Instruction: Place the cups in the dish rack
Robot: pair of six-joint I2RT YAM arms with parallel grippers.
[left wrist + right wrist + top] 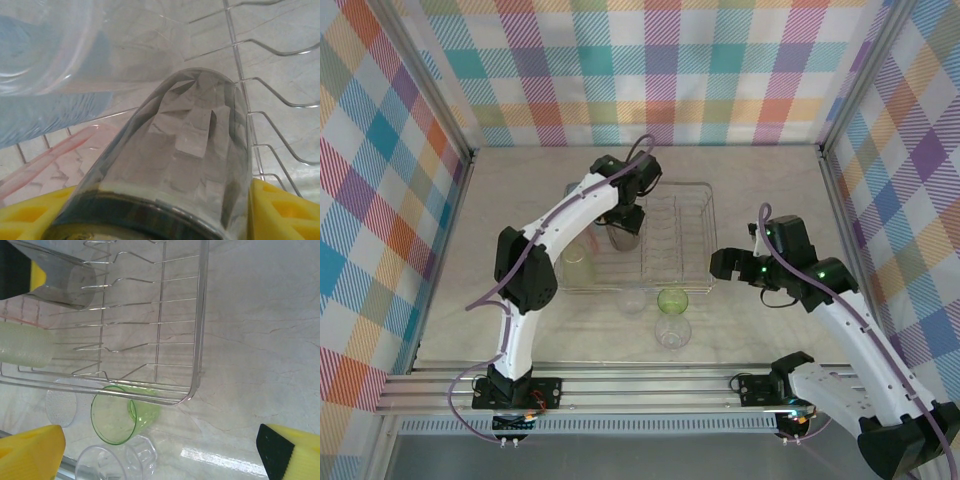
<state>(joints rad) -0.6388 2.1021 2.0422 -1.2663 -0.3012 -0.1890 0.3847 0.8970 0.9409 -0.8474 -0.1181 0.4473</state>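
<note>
My left gripper (623,222) is shut on a smoky grey cup (185,160), which sits between its yellow fingers (285,210) low over the left part of the dish rack (706,205). In the rack beside it are a blue cup (50,115), a pink cup (45,160) and a yellow-green cup (577,258). A green cup (117,415) stands upright against the rack's near rim (200,315), with a clear cup (115,462) just in front of it. My right gripper (160,450) hangs open over the bare table right of these cups.
Another clear, textured cup (62,402) lies on the table by the rack's near edge. The plate-slot wires (280,105) run along the rack's right half. Checked cloth walls and metal frame posts (825,170) enclose the table. The arms' mounting rail (650,385) runs along the near edge.
</note>
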